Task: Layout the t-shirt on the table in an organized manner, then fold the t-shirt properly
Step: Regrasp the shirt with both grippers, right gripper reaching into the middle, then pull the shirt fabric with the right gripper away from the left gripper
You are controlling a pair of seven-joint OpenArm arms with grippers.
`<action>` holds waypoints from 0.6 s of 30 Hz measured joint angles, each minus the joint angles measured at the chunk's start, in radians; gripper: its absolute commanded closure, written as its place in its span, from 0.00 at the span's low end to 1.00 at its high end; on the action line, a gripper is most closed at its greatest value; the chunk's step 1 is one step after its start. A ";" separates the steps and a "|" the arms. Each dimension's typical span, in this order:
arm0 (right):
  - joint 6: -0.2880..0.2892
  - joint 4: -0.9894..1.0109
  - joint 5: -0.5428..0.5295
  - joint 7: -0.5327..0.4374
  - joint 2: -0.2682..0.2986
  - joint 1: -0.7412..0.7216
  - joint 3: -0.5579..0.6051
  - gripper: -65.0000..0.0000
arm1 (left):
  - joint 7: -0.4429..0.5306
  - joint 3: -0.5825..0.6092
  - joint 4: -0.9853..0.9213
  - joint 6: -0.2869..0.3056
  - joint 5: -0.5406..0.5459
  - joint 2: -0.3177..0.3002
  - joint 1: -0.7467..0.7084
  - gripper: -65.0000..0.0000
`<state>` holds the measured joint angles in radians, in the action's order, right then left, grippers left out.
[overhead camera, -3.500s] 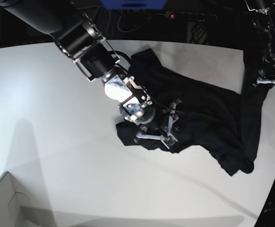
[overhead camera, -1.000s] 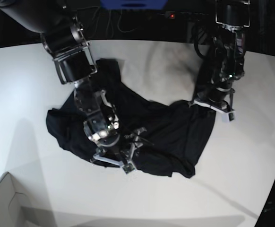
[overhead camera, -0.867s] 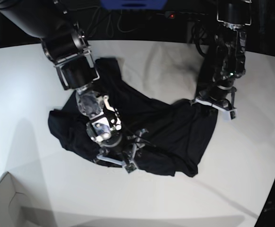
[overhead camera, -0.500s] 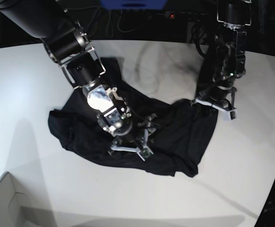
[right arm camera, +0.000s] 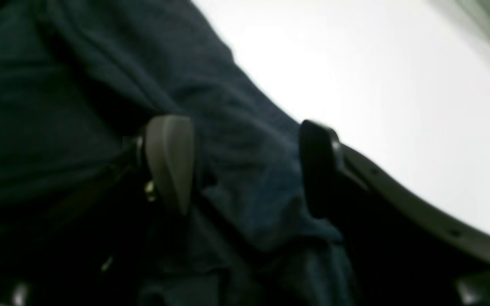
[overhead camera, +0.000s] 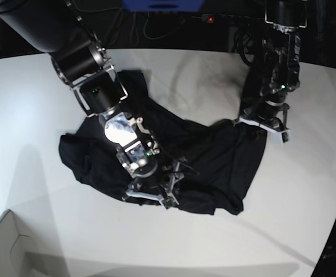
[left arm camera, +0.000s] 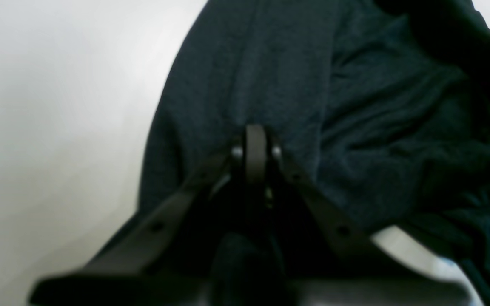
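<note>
Left gripper clamped on t-shirt edge. Right gripper spread wide over bunched fabric, nothing held. Risk judged: several layers pinched together, wrinkles dragged across table.

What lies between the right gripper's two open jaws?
A fold of the black t-shirt fills the gap of the right gripper; the right wrist view shows it, with white table beyond.

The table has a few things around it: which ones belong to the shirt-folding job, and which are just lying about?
Part of the job:
- t-shirt, crumpled
- table
- left claw, shut on the t-shirt
- right claw, open over the t-shirt

Just lying about:
- white box corner
- cables behind the table
</note>
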<state>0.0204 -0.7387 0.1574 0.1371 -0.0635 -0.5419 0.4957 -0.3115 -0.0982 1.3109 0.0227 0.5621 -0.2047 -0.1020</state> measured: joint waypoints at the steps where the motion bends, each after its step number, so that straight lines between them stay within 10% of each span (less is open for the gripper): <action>1: 0.000 0.000 0.000 0.000 0.000 0.000 0.000 0.44 | 0.000 0.000 0.000 0.000 0.000 0.000 0.000 0.99; 18: 0.001 0.000 0.000 0.000 -0.003 0.055 0.001 0.44 | 0.000 -0.001 0.000 0.000 0.000 0.000 0.000 0.99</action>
<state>0.0212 -0.7387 0.1570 0.1371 -0.0666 -0.4866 0.4969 -0.3119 -0.0994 1.3109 0.0223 0.5621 -0.2043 -0.1024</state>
